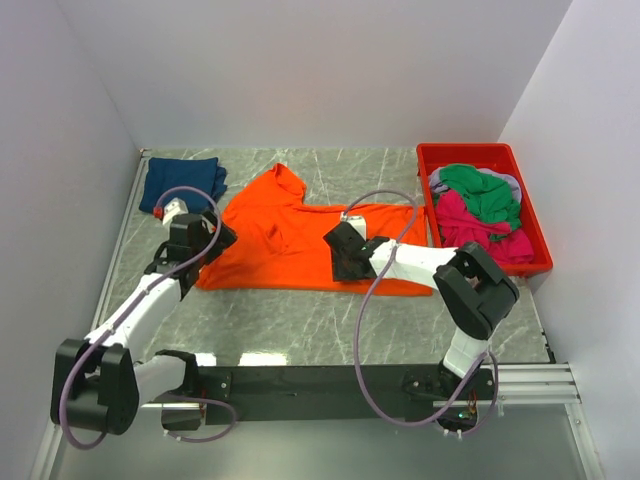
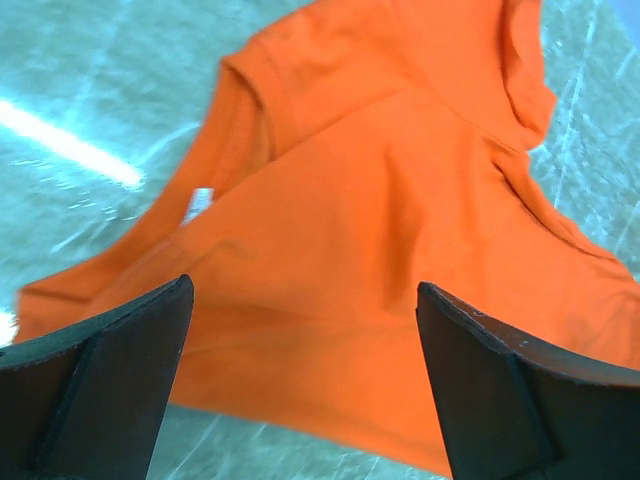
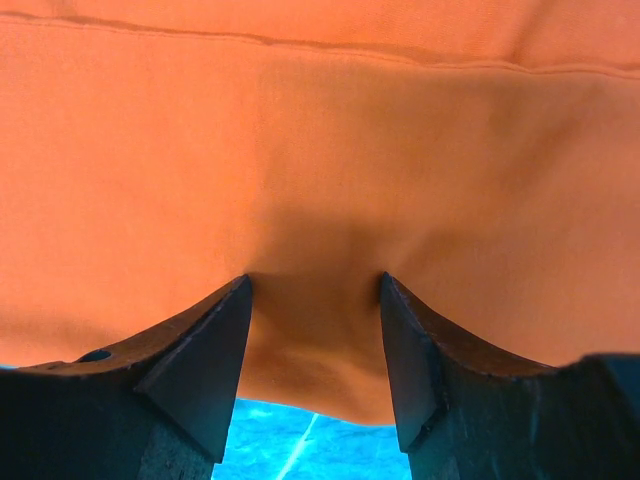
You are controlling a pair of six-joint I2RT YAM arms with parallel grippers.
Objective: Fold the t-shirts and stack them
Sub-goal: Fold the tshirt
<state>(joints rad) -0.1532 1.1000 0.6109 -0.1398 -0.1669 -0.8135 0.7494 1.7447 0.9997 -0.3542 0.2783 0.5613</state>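
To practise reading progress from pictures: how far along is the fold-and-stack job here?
Done: the navy shirt lies folded in the far left corner. In hand: the orange shirt lies folded in half lengthwise; the right gripper, open, is down on it, the left gripper open over its left side. To do: green shirt, pink shirt and grey shirt heaped in the bin.
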